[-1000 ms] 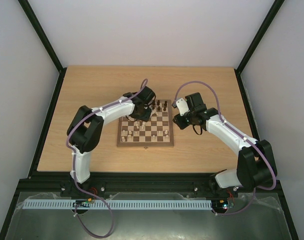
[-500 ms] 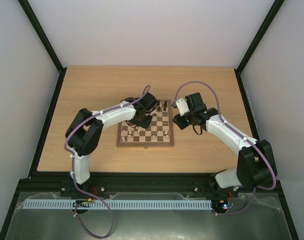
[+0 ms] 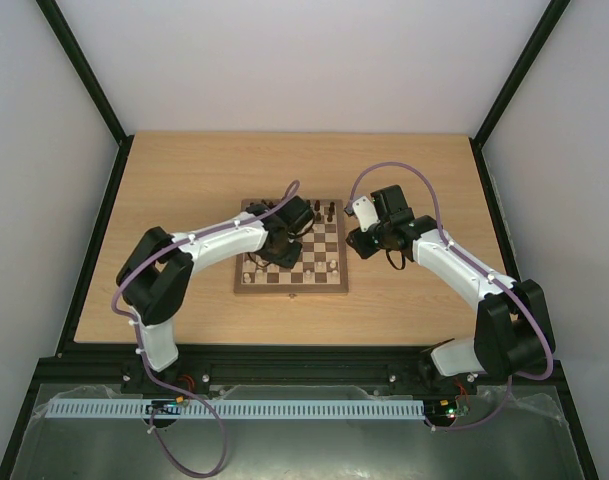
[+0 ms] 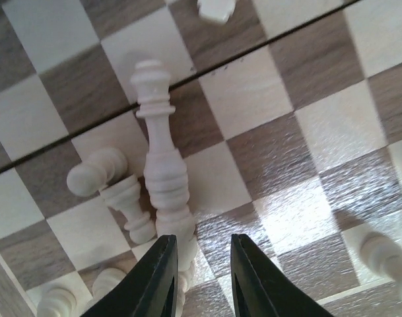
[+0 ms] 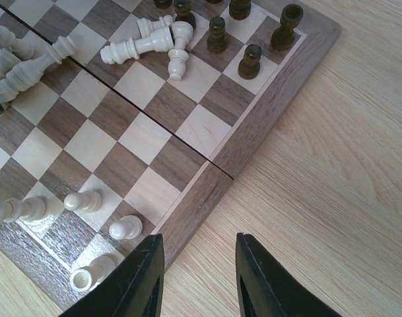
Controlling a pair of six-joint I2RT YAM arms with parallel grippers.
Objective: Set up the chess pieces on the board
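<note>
1. Wooden board (image 3: 289, 290) sits mid-table (image 3: 184, 180) in the overhead view. There are dark pieces (image 3: 324, 212) along its far edge and cream ones (image 3: 252, 270) scattered toward the near-left corner. My left gripper (image 3: 282, 245) hangs over the board's left half, and the right gripper (image 3: 356, 236) is just off the board's right edge. From up here I can't tell how wide either one stands.

2. Left wrist view fills that in. The fingers (image 4: 160, 277) are a narrow gap apart with bare board showing between them, so nothing's pinched. A tall cream piece (image 4: 162, 172) lies flat with its base right against one finger, and a tipped pawn (image 4: 95, 177) and another small piece (image 4: 129, 208) are tucked beside it. The risk I see is that the base is off-centre in the gap, so squeezing here could roll it away or shove the neighbours.

3. Right wrist view: fingers (image 5: 144, 277) well apart and empty, over the board's border and bare table. Only this view shows the dark pieces standing upright with a heap of fallen cream ones (image 5: 144, 45) right next to them. A sloppy reach in there could topple the dark row.
</note>
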